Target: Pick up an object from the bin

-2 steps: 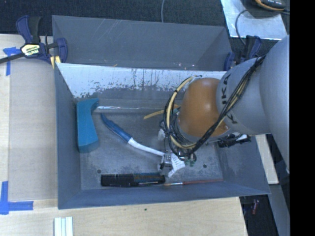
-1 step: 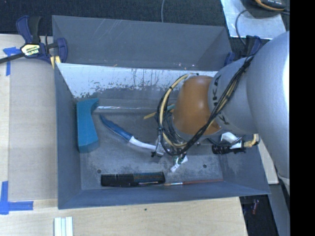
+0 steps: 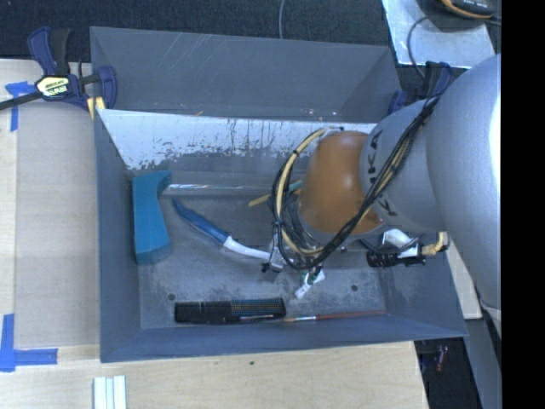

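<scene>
My gripper (image 3: pixel 275 265) reaches down in the middle of the bin and is mostly hidden by cables and the arm's orange cover. Its dark lower end sits right at the white end of a blue and white toothbrush (image 3: pixel 207 228), which lies slanted across the bin floor to its left. Just below and right of the gripper lies a small white piece (image 3: pixel 303 287). Along the bin's front wall lie a black comb (image 3: pixel 230 311) and a thin reddish-brown stick (image 3: pixel 339 316).
A blue block (image 3: pixel 150 216) stands against the left wall. A thin yellowish stick (image 3: pixel 261 200) pokes out beside the cables near the back. The arm covers the bin's right side.
</scene>
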You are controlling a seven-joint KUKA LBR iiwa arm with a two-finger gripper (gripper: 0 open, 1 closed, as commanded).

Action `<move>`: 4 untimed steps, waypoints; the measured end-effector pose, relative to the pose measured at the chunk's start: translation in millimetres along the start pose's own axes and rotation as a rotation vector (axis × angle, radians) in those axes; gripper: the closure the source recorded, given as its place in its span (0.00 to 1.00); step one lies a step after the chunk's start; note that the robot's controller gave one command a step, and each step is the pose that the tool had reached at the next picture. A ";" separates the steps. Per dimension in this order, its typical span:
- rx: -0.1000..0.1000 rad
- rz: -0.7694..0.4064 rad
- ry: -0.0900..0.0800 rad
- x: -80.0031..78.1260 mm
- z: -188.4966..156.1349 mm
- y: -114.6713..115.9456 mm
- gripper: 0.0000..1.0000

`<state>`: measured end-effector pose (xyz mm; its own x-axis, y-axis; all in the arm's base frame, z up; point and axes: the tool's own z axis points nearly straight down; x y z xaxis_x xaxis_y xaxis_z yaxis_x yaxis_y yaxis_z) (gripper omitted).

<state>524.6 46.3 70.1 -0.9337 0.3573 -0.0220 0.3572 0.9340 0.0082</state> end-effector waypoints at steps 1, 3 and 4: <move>0.001 -0.002 0.000 0.1 -11.8 -0.5 1.00; 0.004 -0.003 0.007 0.8 -51.0 -1.7 1.00; -0.001 -0.005 -0.004 -3.0 -92.6 -0.2 1.00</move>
<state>525.1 45.1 162.8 -0.9353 0.3528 -0.0259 0.3527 0.9357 0.0089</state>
